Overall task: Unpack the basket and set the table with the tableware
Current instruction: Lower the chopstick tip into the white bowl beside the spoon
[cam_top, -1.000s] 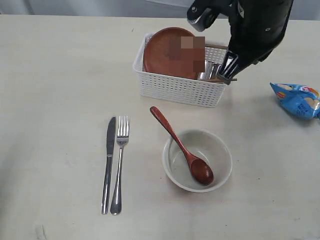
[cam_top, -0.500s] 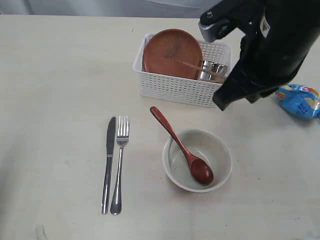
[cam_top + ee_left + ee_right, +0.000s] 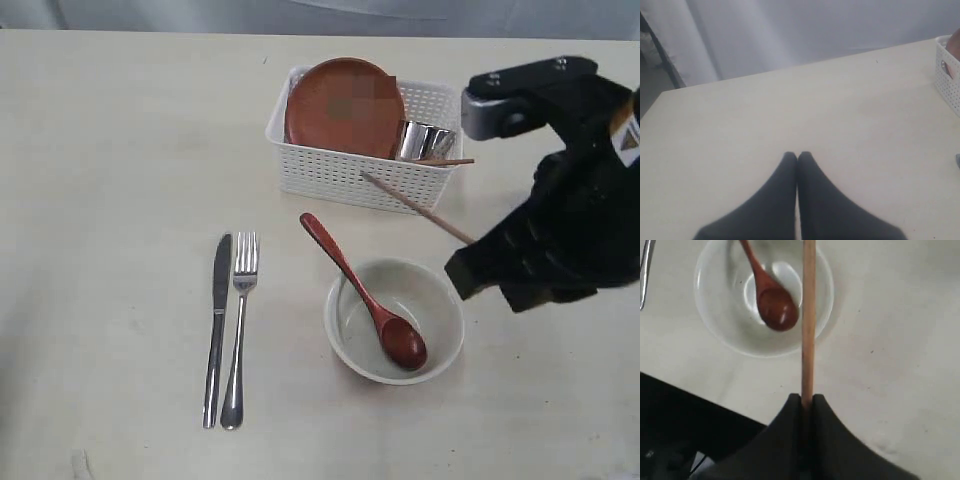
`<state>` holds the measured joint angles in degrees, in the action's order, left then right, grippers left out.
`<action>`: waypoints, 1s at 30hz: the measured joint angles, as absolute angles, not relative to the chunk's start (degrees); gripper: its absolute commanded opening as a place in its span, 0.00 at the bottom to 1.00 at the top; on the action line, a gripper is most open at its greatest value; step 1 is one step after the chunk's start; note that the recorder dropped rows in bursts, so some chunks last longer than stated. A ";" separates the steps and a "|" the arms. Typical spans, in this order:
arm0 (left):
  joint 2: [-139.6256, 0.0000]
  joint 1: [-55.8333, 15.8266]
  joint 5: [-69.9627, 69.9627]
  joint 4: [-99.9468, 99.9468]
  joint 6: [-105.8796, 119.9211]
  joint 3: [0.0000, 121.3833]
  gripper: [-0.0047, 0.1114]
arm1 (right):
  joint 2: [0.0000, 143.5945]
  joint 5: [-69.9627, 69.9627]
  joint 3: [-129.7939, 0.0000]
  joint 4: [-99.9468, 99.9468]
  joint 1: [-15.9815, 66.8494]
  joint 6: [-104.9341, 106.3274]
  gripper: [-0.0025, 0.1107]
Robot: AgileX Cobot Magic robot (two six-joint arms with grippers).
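My right gripper [image 3: 807,399] is shut on one wooden chopstick [image 3: 808,315], which sticks out over the pale bowl [image 3: 722,322] and the reddish-brown spoon [image 3: 776,309] lying in it. From outside, the held chopstick [image 3: 415,208] slants from the right gripper [image 3: 466,262] up toward the white basket [image 3: 350,178]. The basket holds the brown plate [image 3: 340,105], the steel cup [image 3: 428,140] and another chopstick [image 3: 447,161]. The knife [image 3: 217,320] and fork [image 3: 240,320] lie side by side left of the bowl [image 3: 440,300]. My left gripper [image 3: 797,155] is shut and empty over bare table [image 3: 740,115].
The right arm's black body [image 3: 570,220] covers the table to the right of the bowl and basket. A corner of the basket [image 3: 950,75] shows at the edge of the left wrist view. The table's far edge [image 3: 790,67] meets a grey curtain.
The right gripper has come up out of the basket with a chopstick and moved toward the front right, ending beside the bowl. The plate and cup are uncovered again.
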<state>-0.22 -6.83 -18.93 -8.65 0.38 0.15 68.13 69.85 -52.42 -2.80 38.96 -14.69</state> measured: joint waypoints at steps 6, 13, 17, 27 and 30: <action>-0.22 -6.83 -18.93 -8.65 0.38 0.15 0.04 | 63.45 69.90 -44.27 -11.46 38.96 -16.30 0.02; -0.22 -6.83 -18.93 -8.65 0.38 0.15 0.04 | 60.05 63.93 -37.91 -15.87 38.96 -17.58 0.02; -0.22 -6.83 -18.93 -8.65 0.38 0.15 0.04 | 60.00 61.27 -36.81 -16.21 38.96 -18.59 0.02; -0.22 -6.83 -18.93 -8.65 0.38 0.15 0.04 | 60.00 51.99 -33.17 -16.25 47.99 -26.45 0.02; -0.22 -6.83 -18.93 -8.65 0.38 0.15 0.04 | 60.00 49.53 -31.28 -14.33 49.30 -29.31 0.02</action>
<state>-0.22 -6.83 -18.93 -8.65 0.38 0.15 60.00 49.53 -31.28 -14.33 49.30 -29.31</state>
